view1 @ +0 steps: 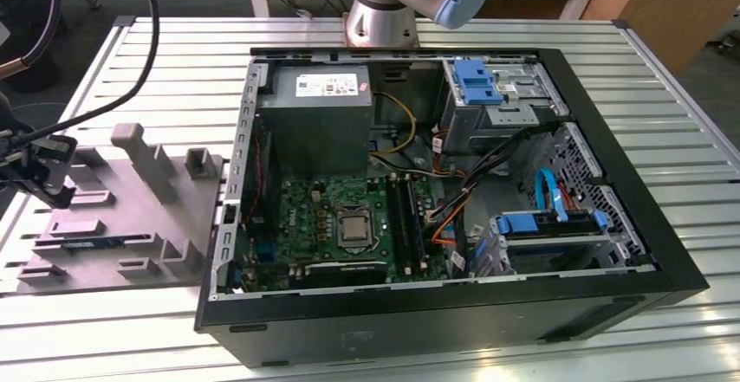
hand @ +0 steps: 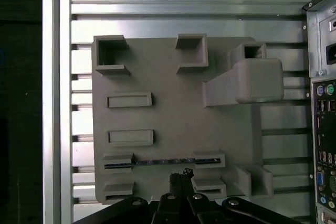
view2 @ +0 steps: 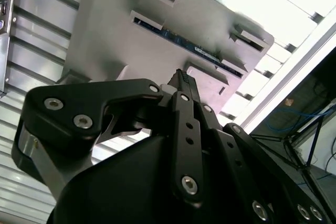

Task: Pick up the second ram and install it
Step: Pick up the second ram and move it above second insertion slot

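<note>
Slatted metal table [view1: 104, 330] carries everything. Nearest in the exterior view is an open black desktop computer case [view1: 463, 304] lying on its side, with a green motherboard [view1: 335, 217] exposed inside. Deeper in the case sit a grey boxy power supply [view1: 318, 113] and a blue plastic drive caddy [view1: 480, 83].

On the exterior view's left, just beside the case, is a grey moulded plastic fixture block [view1: 127, 217] with raised slots and pockets. The second ram [view1: 99, 243], a thin blue circuit-board stick, stands on edge in a slot of that fixture near its front, held between two small holders. Its blue edge shows in both wrist views [hand: 163, 161] [view2: 178, 39].

The black linkage gripper [view1: 55, 196] hangs over the fixture's outer side, away from the case. In both wrist views its tips [hand: 181, 174] [view2: 181, 75] sit just beside the ram slot, clear of the stick. The claw looks pressed together, gripping nothing.

At the far edge of the table stands the silver arm base [view1: 382, 9].
</note>
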Controlling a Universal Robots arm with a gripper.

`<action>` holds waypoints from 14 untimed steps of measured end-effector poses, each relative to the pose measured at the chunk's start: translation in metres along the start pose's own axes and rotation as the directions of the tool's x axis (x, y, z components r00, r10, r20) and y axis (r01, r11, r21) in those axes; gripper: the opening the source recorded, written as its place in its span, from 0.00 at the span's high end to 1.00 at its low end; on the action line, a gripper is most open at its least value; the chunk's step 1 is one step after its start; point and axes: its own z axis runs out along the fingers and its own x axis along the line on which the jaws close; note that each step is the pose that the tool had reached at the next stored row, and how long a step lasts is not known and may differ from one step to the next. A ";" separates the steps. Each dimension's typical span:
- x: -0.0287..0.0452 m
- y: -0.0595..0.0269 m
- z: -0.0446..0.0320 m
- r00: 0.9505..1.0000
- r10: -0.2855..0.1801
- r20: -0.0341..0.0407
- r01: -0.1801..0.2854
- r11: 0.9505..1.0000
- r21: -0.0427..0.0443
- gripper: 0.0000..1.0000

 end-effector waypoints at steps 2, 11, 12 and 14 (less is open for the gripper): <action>0.0000 -0.0001 0.0000 0.999 -0.037 -0.002 0.037 0.999 -0.002 0.89; 0.0000 -0.0001 0.0010 0.980 -0.198 -0.008 0.198 0.980 -0.012 0.89; 0.0000 -0.0001 0.0011 0.976 -0.216 -0.009 0.216 0.976 -0.013 0.89; 0.0000 -0.0001 0.0013 0.968 -0.251 -0.010 0.251 0.968 -0.016 0.89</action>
